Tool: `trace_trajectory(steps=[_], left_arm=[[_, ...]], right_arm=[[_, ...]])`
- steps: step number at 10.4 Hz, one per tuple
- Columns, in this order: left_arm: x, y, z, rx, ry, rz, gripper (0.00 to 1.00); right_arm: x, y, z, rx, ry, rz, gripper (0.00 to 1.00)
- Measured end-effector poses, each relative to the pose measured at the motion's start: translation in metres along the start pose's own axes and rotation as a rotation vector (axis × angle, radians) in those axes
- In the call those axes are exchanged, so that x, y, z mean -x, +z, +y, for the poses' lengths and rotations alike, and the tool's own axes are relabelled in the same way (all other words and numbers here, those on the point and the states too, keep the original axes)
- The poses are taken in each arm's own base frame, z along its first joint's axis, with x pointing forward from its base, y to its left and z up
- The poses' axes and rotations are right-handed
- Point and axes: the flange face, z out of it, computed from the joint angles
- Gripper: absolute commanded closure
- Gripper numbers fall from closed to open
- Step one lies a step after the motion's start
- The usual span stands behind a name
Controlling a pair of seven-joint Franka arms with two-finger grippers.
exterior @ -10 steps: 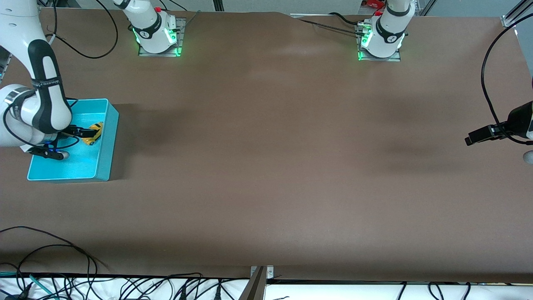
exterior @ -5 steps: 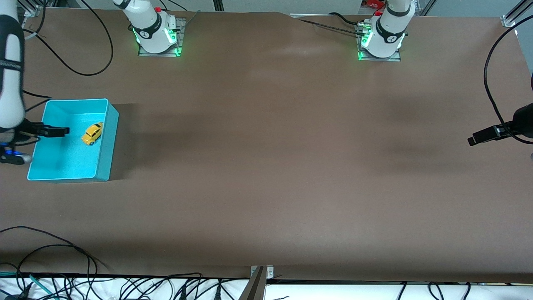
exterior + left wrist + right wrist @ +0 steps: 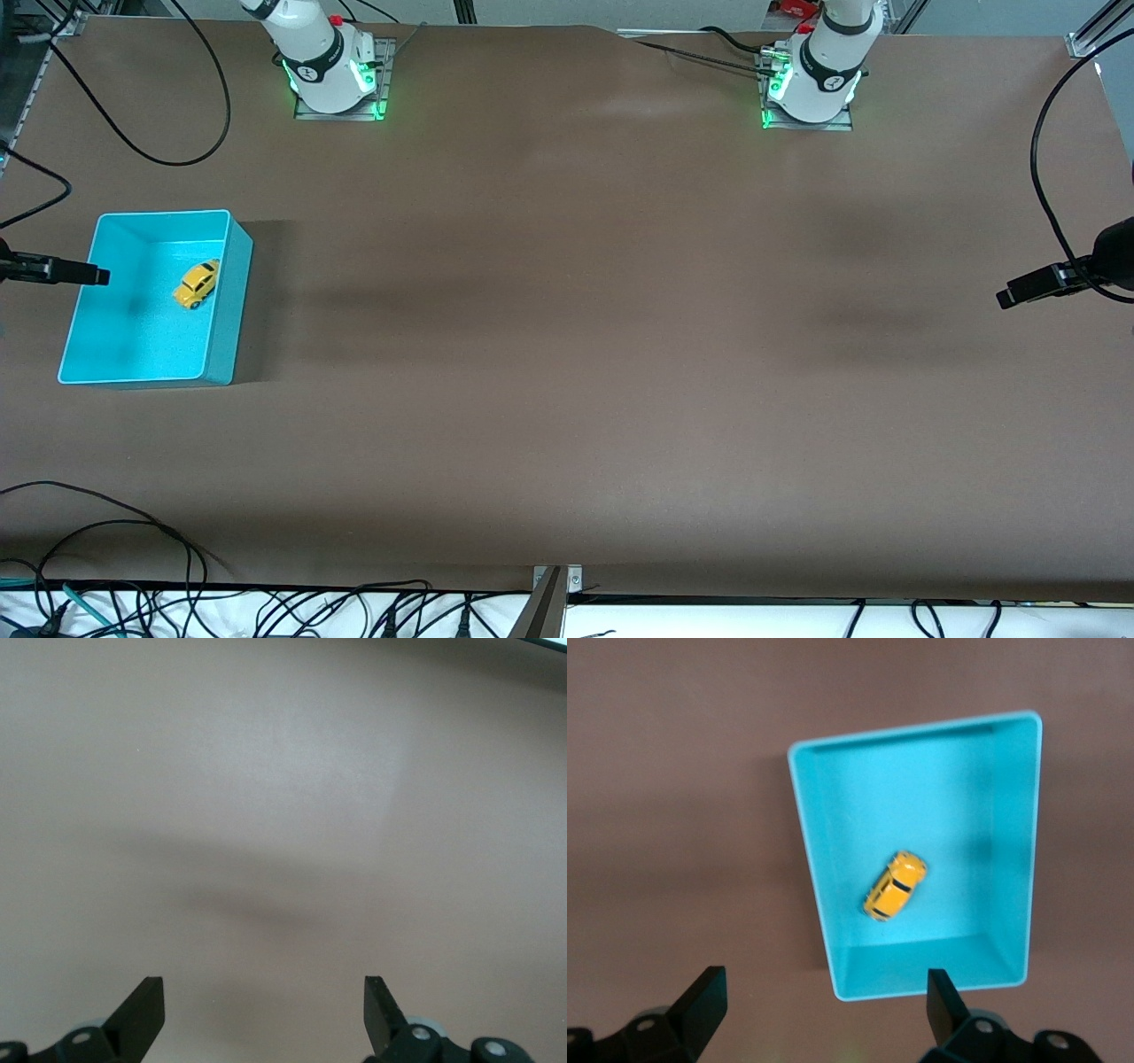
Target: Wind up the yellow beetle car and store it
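Storage looks done: car (image 3: 196, 283) sits inside the turquoise bin (image 3: 225, 310) at mid-left of the front view. Right gripper (image 3: 822, 997) hangs wide open and empty above it; left gripper (image 3: 264, 1010), open too, waits over bare table (image 3: 567, 354).

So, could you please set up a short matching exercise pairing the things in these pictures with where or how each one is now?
Things:
1. yellow beetle car
2. turquoise bin
3. left gripper
4. right gripper

States:
A. open, above the bin
B. on the table at the right arm's end
C. open over bare table
D. lying inside the bin

Pairs: 1-D, 2-B, 3-C, 4-A
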Motion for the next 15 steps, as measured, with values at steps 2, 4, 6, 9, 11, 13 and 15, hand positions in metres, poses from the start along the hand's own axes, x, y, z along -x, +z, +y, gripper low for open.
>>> trace_trajectory(steps=[2, 4, 6, 9, 11, 13, 15], left_arm=[[0.003, -0.009, 0.001, 0.001, 0.002, 0.016, 0.01], [0.01, -0.024, 0.003, -0.001, 0.004, 0.04, 0.01], [0.013, -0.029, 0.004, -0.001, 0.007, 0.043, 0.01], [0.013, -0.028, 0.005, -0.002, 0.008, 0.042, 0.0], [0.013, -0.028, 0.004, -0.002, 0.007, 0.042, 0.0], [0.014, -0.03, 0.004, -0.002, 0.007, 0.044, 0.0], [0.015, -0.032, 0.005, -0.002, 0.008, 0.048, 0.0]], right_arm=[[0.021, -0.021, -0.031, -0.022, 0.014, 0.087, 0.0], [0.052, -0.034, -0.046, -0.04, 0.001, 0.154, 0.0], [0.085, -0.039, -0.049, -0.029, -0.015, 0.171, 0.0], [0.09, -0.032, -0.072, 0.056, -0.075, 0.164, 0.0], [0.092, -0.031, -0.074, 0.05, -0.077, 0.147, 0.0], [0.093, -0.039, -0.075, 0.046, -0.075, 0.131, 0.0], [0.092, -0.042, -0.075, 0.046, -0.075, 0.131, 0.0]])
